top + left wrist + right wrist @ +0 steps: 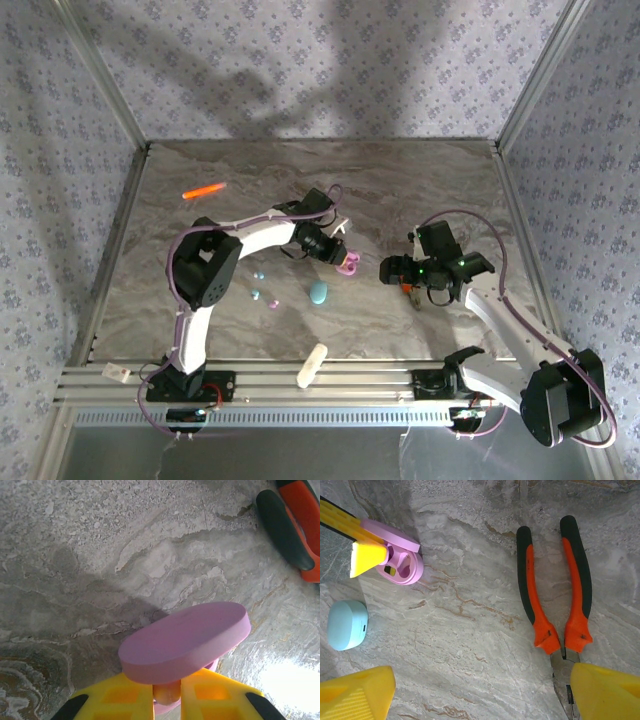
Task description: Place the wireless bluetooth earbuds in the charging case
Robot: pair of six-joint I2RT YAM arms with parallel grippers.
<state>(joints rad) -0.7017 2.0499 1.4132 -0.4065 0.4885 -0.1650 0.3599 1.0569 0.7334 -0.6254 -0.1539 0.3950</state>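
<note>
Earbuds point(258, 276): tiny glossy beads, loose on the marble-patterned table point(440, 190), seen from above between the left arm's upright link and the teal charging case point(318, 292), well apart from both grippers, except for a lilac one held in the left gripper. Pale teal ones toward the back, a single loose lilac one just nearer the front edge; too small for finer detail. Teal charging case: closed, flat on the table, near the pink charging case point(402, 562) without touching it. Pink charging case: open, lid raised and tilted above the base, wells of the base facing up in the right wrist view; on the table or just over it, hard to tell which. Left gripper point(167, 682): holding a lilac earbud at the wells of the pink charging case under the raised lid, yellow fingers point(125, 700) close together on either side, lid spreading out just above them. Right gripper point(482, 680): released, fingers spread wide, hanging over the jaw end of the orange-and-black pliers point(555, 580). Pliers flat on the table, handles slightly apart, well to the right of the pink charging case. Farther back on the left, a thin orange stick point(204, 190).
</note>
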